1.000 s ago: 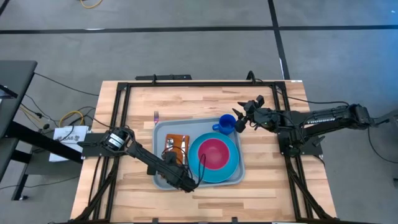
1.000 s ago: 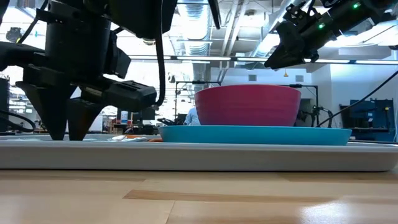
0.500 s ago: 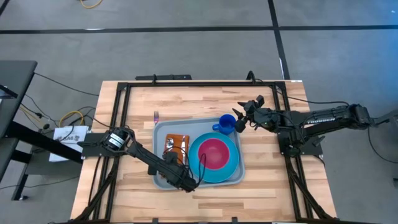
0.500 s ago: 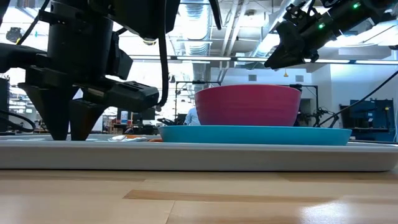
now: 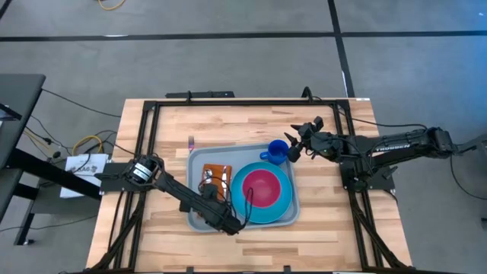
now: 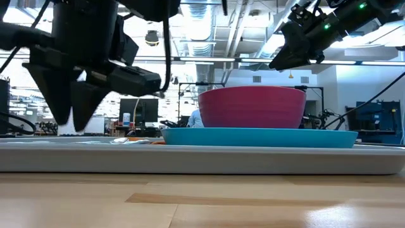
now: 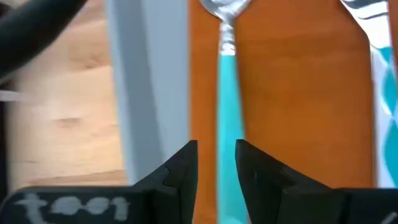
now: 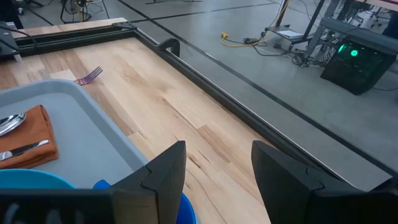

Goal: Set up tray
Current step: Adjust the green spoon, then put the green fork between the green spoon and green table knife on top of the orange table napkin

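Note:
The pale grey-blue tray (image 5: 199, 158) lies mid-table and carries a bright blue plate (image 5: 283, 204) with a pink bowl (image 5: 262, 188), a blue cup (image 5: 277, 150) and an orange napkin (image 5: 219, 174). A spoon (image 7: 227, 93) with a teal handle lies along the napkin (image 7: 292, 93). My left gripper (image 7: 216, 163) hangs open just above the tray's near left part (image 6: 73, 126), its fingers on either side of the spoon's handle without touching it. My right gripper (image 5: 294, 150) stands open in the air beside the cup, well above the bowl (image 6: 285, 60).
A purple fork (image 5: 190, 142) lies on the bare wood just beyond the tray's far left corner. A knife (image 8: 25, 149) rests on the napkin beside the spoon. A black frame (image 5: 228, 102) runs round the tabletop; bare wood shows left, right and near the tray.
My left gripper has risen a little, straight up from the tray's near left part. The spoon and napkin stay where they lay. My right arm has kept still.

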